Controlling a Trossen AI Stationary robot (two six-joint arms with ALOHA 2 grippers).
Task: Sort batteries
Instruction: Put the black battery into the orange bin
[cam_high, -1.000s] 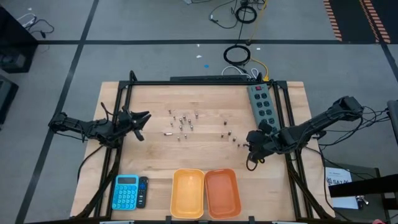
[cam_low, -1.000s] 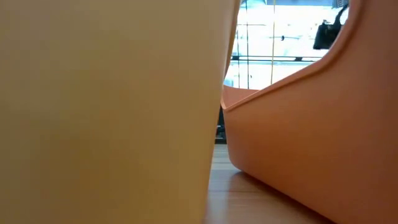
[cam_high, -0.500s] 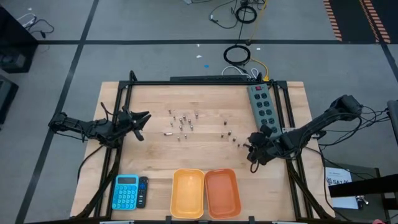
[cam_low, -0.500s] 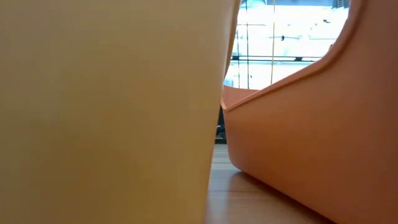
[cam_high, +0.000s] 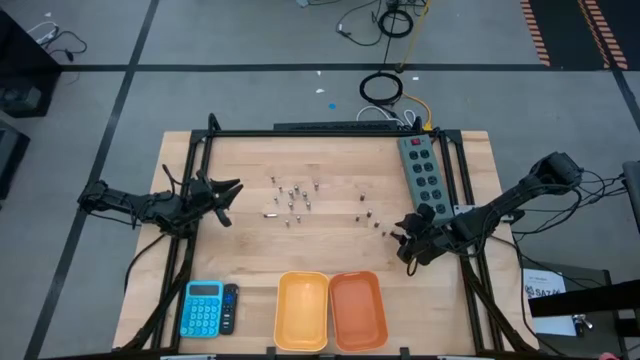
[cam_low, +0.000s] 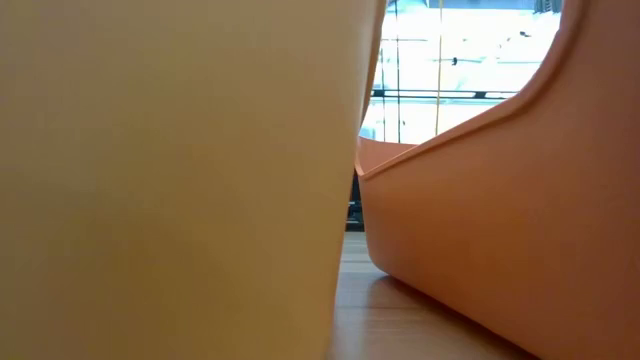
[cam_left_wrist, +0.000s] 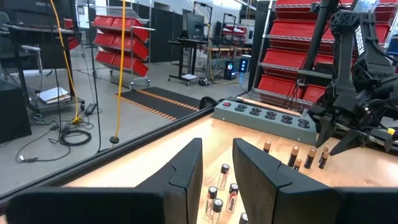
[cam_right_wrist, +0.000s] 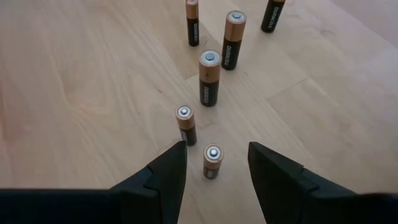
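Batteries: small copper-topped black cylinder batteries (cam_right_wrist: 209, 78) stand upright on the pale wooden table (cam_high: 330, 245), long axes vertical, terminals up.
Right gripper (cam_right_wrist: 212, 167): fingers spread, low over the table, the nearest small battery (cam_right_wrist: 212, 160) between the tips.
Left gripper (cam_left_wrist: 217, 167): fingers apart, waiting at the table's left side.
Surroundings: grey power strip (cam_high: 422, 171) behind; yellow plastic bin (cam_high: 302, 310) and orange plastic bin (cam_high: 357, 310) at the front edge.

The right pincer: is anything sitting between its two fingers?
Yes. In the right wrist view, one small upright battery stands on the bare wood between the open fingers of the right pincer, untouched; another battery stands just beyond.
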